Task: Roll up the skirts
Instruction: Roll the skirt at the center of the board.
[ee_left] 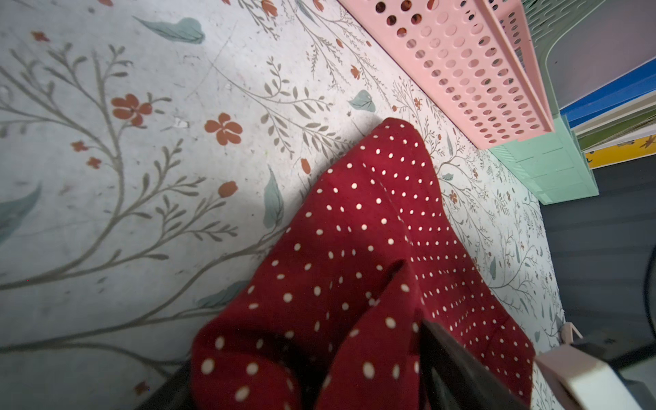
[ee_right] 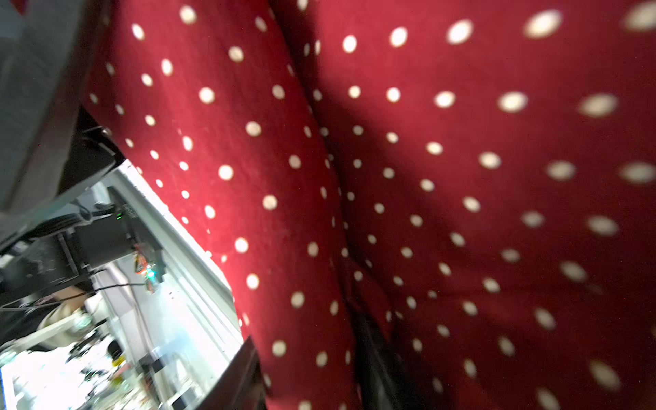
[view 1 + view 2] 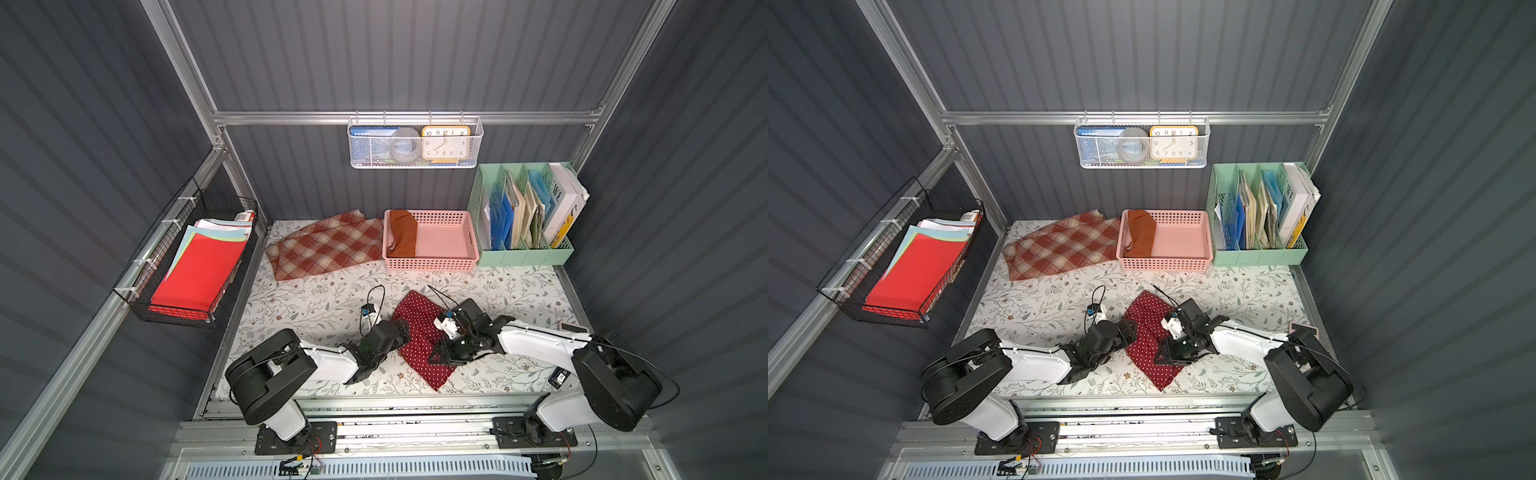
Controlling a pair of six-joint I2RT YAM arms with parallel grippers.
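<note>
The dark red polka-dot skirt (image 3: 419, 332) (image 3: 1148, 328) lies crumpled on the floral table near the front, between my two arms. My left gripper (image 3: 405, 330) (image 1: 305, 383) is at its left edge, jaws wide apart, with a raised fold of the skirt (image 1: 355, 248) lying between the fingers (image 1: 447, 369). My right gripper (image 3: 434, 358) (image 2: 309, 383) presses down on its right side, and its fingers (image 2: 241, 376) stand apart with a band of cloth (image 2: 426, 177) between them. The plaid skirt (image 3: 328, 245) lies flat at the back left. The rust-orange skirt (image 3: 403, 235) sits bundled in the pink basket (image 3: 432, 264).
A mint file organiser (image 3: 523, 216) with papers stands at the back right beside the basket. A black wire basket (image 3: 166, 311) of red paper sheets hangs on the left wall. A white mesh basket (image 3: 411, 162) with a clock hangs on the back wall. A small pink device (image 3: 573, 327) lies at the table's right edge.
</note>
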